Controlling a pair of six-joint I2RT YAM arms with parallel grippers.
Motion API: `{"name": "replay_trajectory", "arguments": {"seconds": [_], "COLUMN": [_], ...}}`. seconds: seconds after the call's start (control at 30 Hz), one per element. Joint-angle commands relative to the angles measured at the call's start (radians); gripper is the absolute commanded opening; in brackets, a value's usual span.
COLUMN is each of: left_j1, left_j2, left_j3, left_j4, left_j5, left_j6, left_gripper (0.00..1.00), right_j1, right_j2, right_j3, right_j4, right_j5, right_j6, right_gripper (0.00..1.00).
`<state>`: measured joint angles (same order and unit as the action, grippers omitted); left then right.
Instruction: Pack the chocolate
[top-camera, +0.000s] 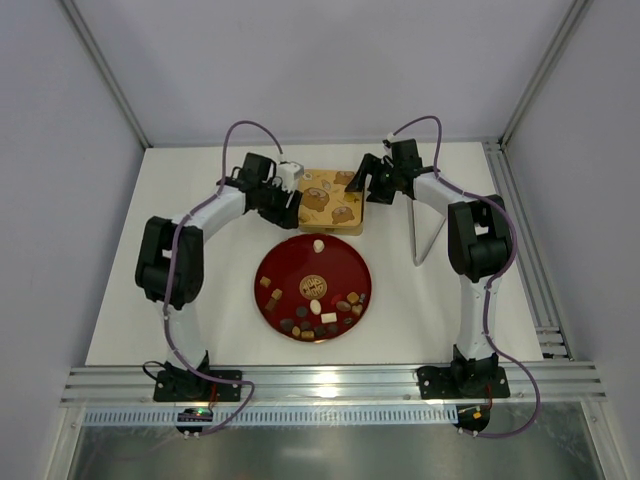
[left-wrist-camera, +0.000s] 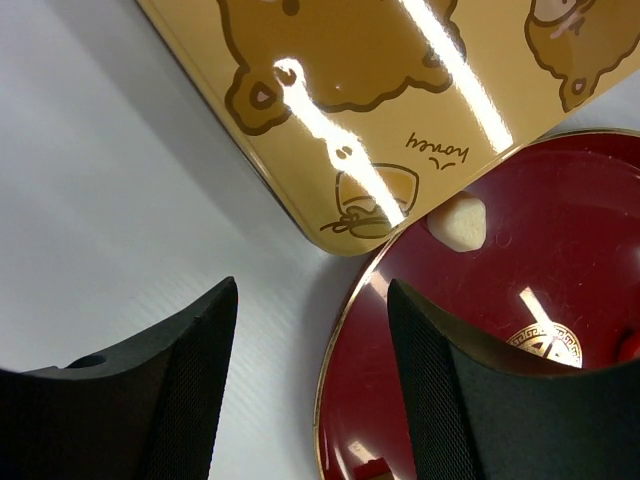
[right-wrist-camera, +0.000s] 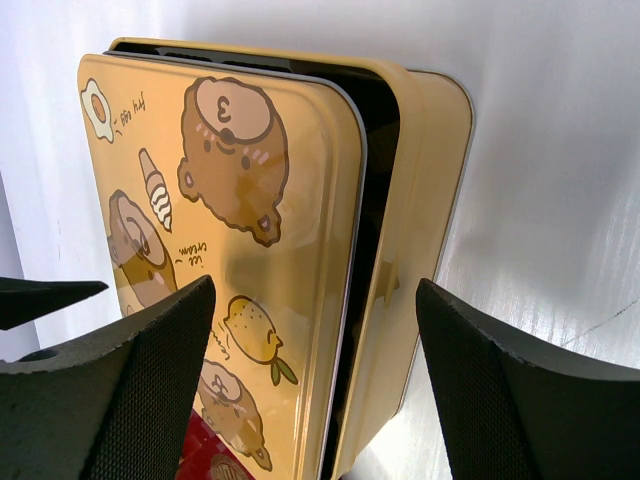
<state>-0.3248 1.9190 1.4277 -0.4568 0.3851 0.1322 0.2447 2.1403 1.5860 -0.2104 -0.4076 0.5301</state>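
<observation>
**Hidden or unclear.** The gold tin (top-camera: 330, 205) has its lid (right-wrist-camera: 220, 190) on, so its inside is out of sight. The right wrist view shows the lid sitting offset on the base (right-wrist-camera: 435, 180), with a dark gap between them down one side. From above, both sets of jaws overlap the tin's edges, and whether they touch it cannot be told. The left wrist view cuts off most of the red plate (left-wrist-camera: 560, 270).

**Chocolate** (top-camera: 320, 320). Small pieces in dark brown, light brown and cream, all on the red plate. The plate lies on the white surface (top-camera: 200, 300) just on the near side of the tin. Most pieces sit in an arc along the plate's near half, too small for their shapes to be made out. One cream piece (left-wrist-camera: 458, 220) lies alone by the far rim, just beside the tin's corner.

**Arms.** The left arm (top-camera: 175, 255) and right arm (top-camera: 478, 240) are each bent at the elbow, reaching inward to the tin's left and right sides.
- Left jaws: parted, with nothing between the fingers (left-wrist-camera: 170, 400), above the surface and the plate rim.
- Right jaws: spread wide and empty, with the fingers (right-wrist-camera: 130, 400) showing to either side of the tin's end.
</observation>
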Motion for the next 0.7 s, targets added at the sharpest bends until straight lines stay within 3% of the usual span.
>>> {"name": "replay_trajectory", "arguments": {"seconds": [0.0,0.67], "left_j1": [-0.016,-0.056], "left_j2": [0.017,0.052], "left_j3": [0.005,-0.009], "left_j4": [0.053,0.133], "left_j5": [-0.011,-0.041], "left_j6": [0.023,0.026], "left_gripper": [0.61,0.61], "right_j1": [0.001,-0.005], "right_j2": [-0.034,-0.039], "right_j3": [0.042,0.035], "right_j4": [0.034,0.045], "right_j5": [-0.013,-0.020], "right_j6": [0.008,0.013], "right_gripper": [0.82,0.82]}}
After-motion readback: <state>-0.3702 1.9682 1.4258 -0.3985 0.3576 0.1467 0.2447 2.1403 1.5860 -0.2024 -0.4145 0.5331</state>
